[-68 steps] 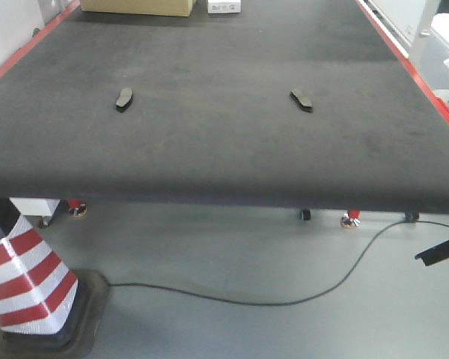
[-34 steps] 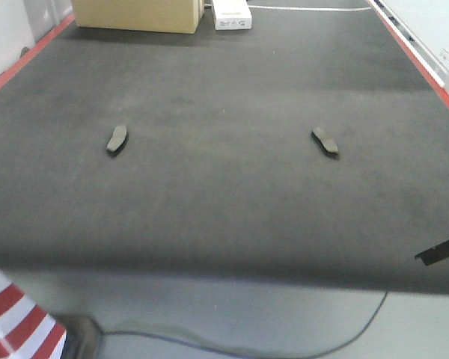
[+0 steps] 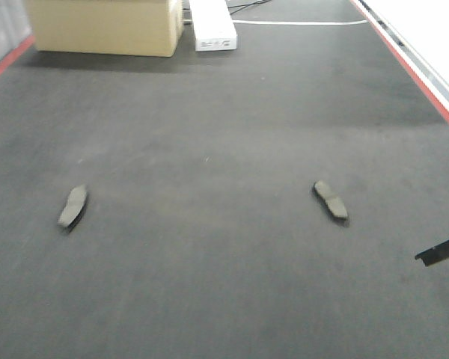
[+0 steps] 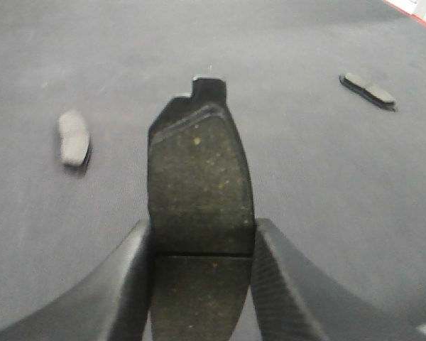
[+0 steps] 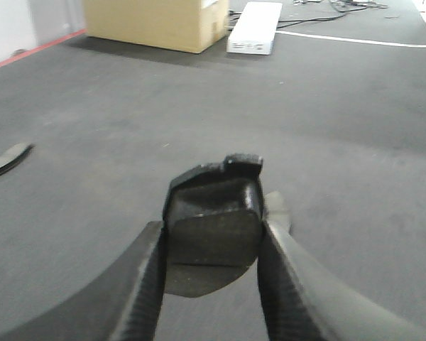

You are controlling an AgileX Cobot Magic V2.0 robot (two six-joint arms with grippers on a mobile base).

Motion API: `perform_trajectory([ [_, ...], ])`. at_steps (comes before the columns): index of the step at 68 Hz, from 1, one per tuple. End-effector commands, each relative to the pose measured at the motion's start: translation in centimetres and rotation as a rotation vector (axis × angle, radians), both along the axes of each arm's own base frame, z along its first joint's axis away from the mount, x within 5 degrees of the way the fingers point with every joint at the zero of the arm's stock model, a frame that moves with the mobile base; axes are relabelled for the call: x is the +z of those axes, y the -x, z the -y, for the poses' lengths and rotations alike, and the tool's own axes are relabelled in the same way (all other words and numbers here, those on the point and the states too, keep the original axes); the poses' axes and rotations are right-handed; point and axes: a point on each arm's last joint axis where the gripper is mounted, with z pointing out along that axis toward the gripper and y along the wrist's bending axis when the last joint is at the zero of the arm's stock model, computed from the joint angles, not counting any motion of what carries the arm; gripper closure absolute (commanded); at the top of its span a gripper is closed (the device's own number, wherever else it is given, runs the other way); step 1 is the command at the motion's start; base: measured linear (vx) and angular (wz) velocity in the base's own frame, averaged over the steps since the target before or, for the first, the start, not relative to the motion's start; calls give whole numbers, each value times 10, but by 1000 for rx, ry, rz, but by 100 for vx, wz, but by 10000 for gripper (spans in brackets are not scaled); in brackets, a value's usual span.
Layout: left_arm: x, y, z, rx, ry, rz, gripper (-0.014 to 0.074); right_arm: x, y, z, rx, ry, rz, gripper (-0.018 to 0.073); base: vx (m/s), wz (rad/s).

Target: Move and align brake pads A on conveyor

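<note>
Two brake pads lie apart on the charcoal conveyor [image 3: 224, 112], one at the left [image 3: 73, 206] and one at the right [image 3: 331, 200]. In the left wrist view my left gripper [image 4: 202, 245] is shut on a third brake pad [image 4: 199, 170], tab end pointing away, held above the belt. The two lying pads show beyond it, at the left [image 4: 74, 137] and far right [image 4: 369, 89]. In the right wrist view my right gripper [image 5: 211, 245] is shut on a fourth brake pad [image 5: 213, 209]. A lying pad [image 5: 278, 208] shows just behind its right finger, another at the left edge [image 5: 7, 160].
A cardboard box [image 3: 105, 26] and a white box [image 3: 213, 26] stand at the belt's far end. A red edge stripe [image 3: 426, 82] runs along the right side. A dark bracket [image 3: 439, 250] juts in at the right edge.
The front view has moved forward over the belt. The floor, cable and striped cone have dropped out of view, and the two lying pads now appear nearer and lower.
</note>
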Motion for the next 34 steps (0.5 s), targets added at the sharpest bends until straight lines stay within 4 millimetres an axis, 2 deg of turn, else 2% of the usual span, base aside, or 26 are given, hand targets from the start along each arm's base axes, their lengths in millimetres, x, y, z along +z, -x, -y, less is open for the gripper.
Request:
perform_trajectory([
  [1,17,-2,3,-20,50,102,603,17,-1,-1,15,-21,113,564,32,-17],
  [19,17,-2,3,-20,50,102,603,17,-1,-1,15,-21,113,564,26,-6],
  [34,17,-2,3,-20,50,102,603,17,-1,-1,15,-21,113,564,12,3],
])
